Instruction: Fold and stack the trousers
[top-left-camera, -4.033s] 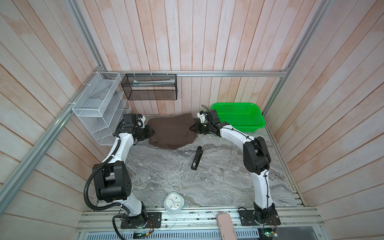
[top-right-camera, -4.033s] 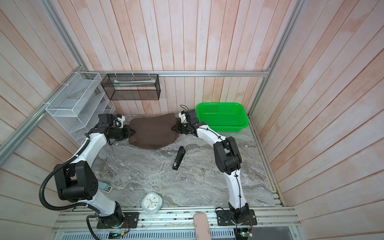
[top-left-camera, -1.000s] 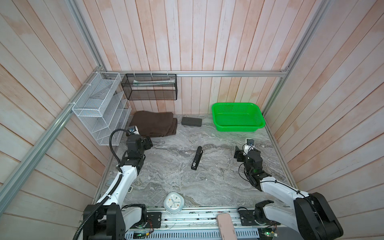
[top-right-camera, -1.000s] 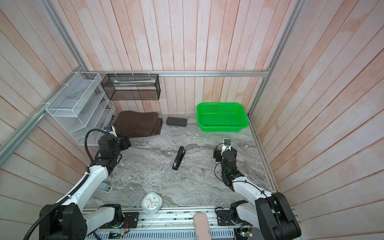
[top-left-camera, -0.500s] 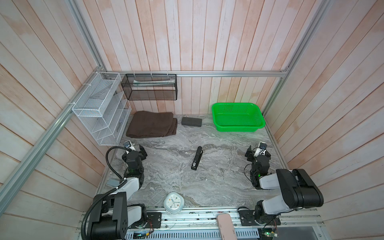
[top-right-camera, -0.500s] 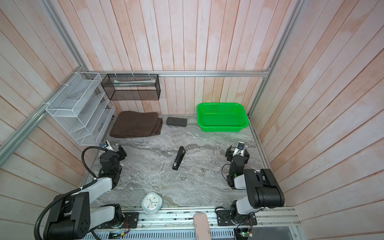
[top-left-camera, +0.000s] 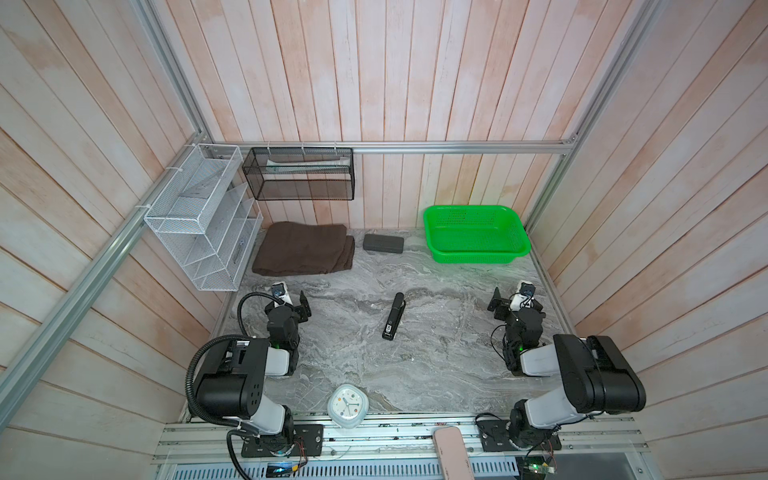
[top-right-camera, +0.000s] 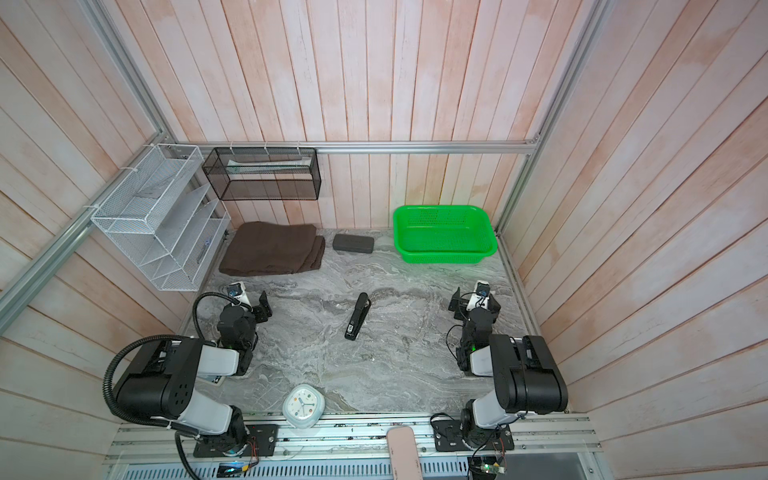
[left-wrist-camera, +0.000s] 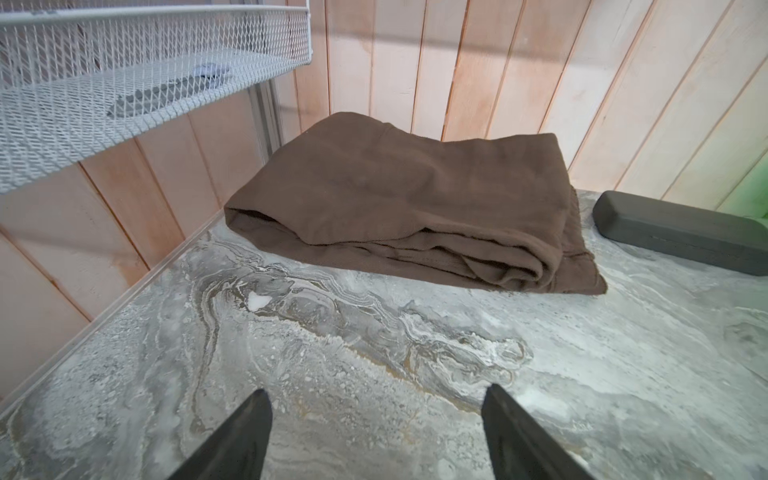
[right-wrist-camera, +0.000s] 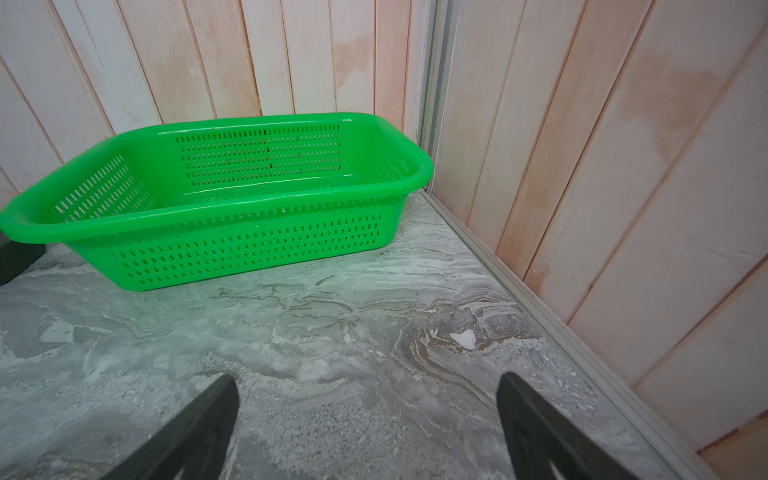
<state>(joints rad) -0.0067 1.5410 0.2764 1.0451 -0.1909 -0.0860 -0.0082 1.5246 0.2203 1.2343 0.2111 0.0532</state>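
The trousers (top-left-camera: 303, 249) (top-right-camera: 272, 249) lie folded into a flat dark brown bundle at the table's back left corner, under the white wire rack. In the left wrist view the trousers (left-wrist-camera: 407, 199) show layered folds at their near edge. My left gripper (top-left-camera: 291, 305) (left-wrist-camera: 377, 390) hovers low over bare marble a short way in front of them, open and empty. My right gripper (top-left-camera: 515, 305) (right-wrist-camera: 368, 376) sits at the right side, in front of the green basket, open with nothing between its fingers. Both arms are folded back near their bases.
A green basket (top-left-camera: 476, 239) (right-wrist-camera: 216, 199) stands empty at the back right. A dark grey case (top-left-camera: 383, 243) (left-wrist-camera: 681, 237) lies between it and the trousers. A black stapler (top-left-camera: 393, 316) lies mid-table, a white clock (top-left-camera: 348, 405) at the front edge. A wire rack (top-left-camera: 199, 216) and black mesh shelf (top-left-camera: 299, 174) hang on the walls.
Both arms have drawn back from the trousers at the far end to the near sides of the table. The trousers now lie folded at the back left. The right gripper has opened wider.
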